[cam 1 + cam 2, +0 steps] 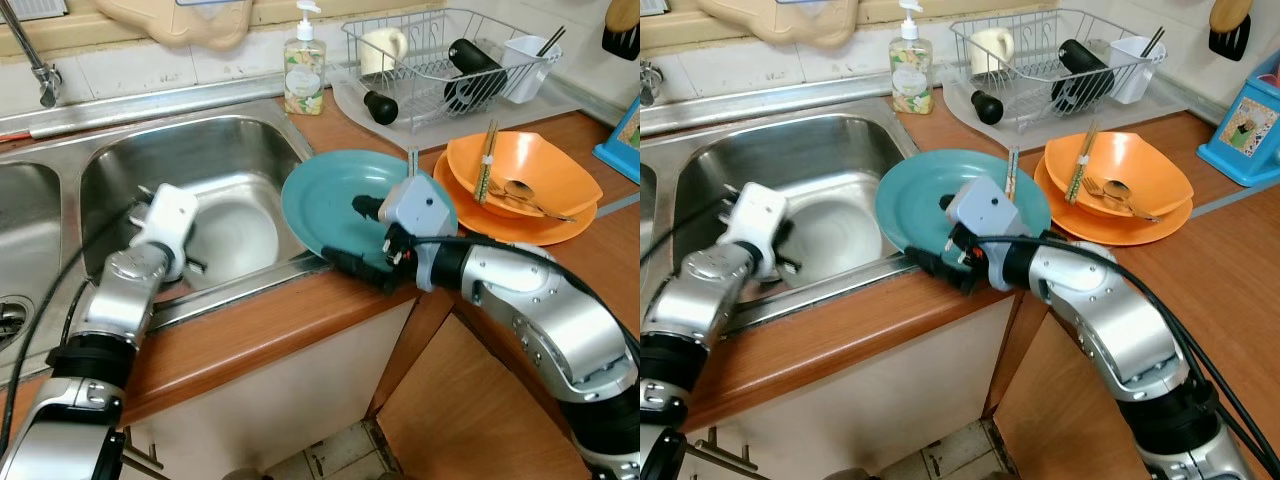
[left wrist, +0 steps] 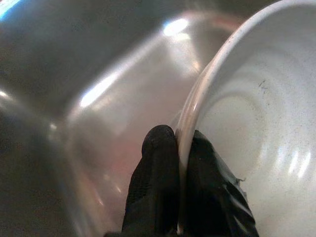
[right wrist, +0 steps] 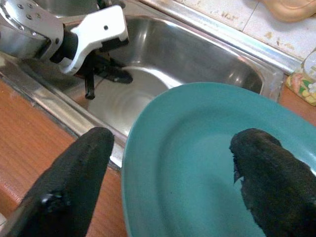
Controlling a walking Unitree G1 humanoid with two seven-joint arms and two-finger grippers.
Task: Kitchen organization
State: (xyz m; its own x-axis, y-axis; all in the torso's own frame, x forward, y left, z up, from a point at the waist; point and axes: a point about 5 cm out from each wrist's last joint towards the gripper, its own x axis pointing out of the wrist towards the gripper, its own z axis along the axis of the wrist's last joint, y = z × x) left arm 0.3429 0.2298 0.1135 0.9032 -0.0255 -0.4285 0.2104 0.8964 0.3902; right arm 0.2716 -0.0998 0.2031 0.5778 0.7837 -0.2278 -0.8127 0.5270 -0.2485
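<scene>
In sink, left gripper (image 2: 177,148) clamps white bowl (image 2: 256,123) rim; right gripper (image 3: 168,173) (fingers apart) straddles teal plate (image 3: 197,163) edge.

Warm wooden counter (image 1: 250,330) wraps the corner here, with a stainless double sink (image 1: 230,150) set into it, its steel throwing back soft highlights. Pale tiled wall (image 1: 150,65) runs behind, a chrome tap (image 1: 40,75) poking out at the left. Below the counter, plain cream cabinet fronts (image 1: 290,400), and a glimpse of tiled floor (image 1: 335,450) down at the bottom.
</scene>
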